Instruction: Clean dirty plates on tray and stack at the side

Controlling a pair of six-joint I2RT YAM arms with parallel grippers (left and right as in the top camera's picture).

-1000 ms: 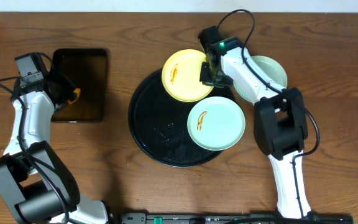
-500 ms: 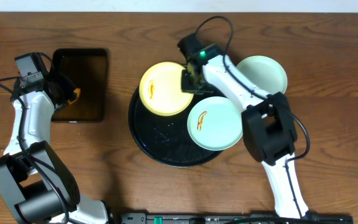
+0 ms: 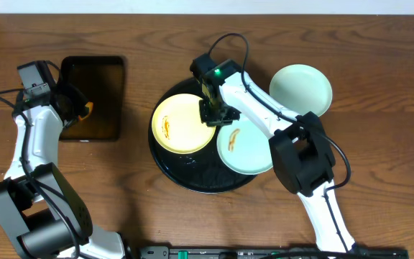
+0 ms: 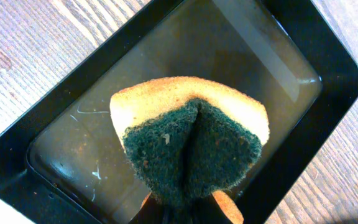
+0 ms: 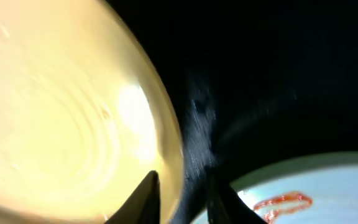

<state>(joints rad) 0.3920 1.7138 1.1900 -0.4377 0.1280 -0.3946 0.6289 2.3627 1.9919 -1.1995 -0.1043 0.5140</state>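
the right gripper (image 3: pixel 214 112) has swung toward the left edge of the bench since a second ago, carrying the yellow plate (image 3: pixel 184 124) with it. then the plate hung over the far rim of the round tray (image 3: pixel 192 178); half a second ago it straddled the tray's far-left rim; now it lies wholly within the tray's outline, on its left half. whether it rests on the tray or hangs just above it cannot be told. the wrist view shows the right gripper (image 5: pixel 182 194) with its jaws parted around the plate's right rim, one finger on either side of the edge. an orange-brown smear (image 3: pixel 165 128) sits near the plate's left side.

the smeared mint plate (image 3: pixel 244 147) has stayed on the right half of the tray, toward the near edge, just beside the yellow plate. the clean mint plate (image 3: pixel 302 89) lies on the bare bench toward the far right corner, well apart from the tray, and with the arm moved off it now shows in full.

the left gripper (image 3: pixel 74 108) has not shifted; it hangs at the left side of the rectangular tray (image 3: pixel 92 75) near the left edge of the bench. its jaws (image 4: pixel 188 210) are shut on a folded sponge (image 4: pixel 191 140), green scouring face outward, yellow foam behind, over the tray's brownish bottom.
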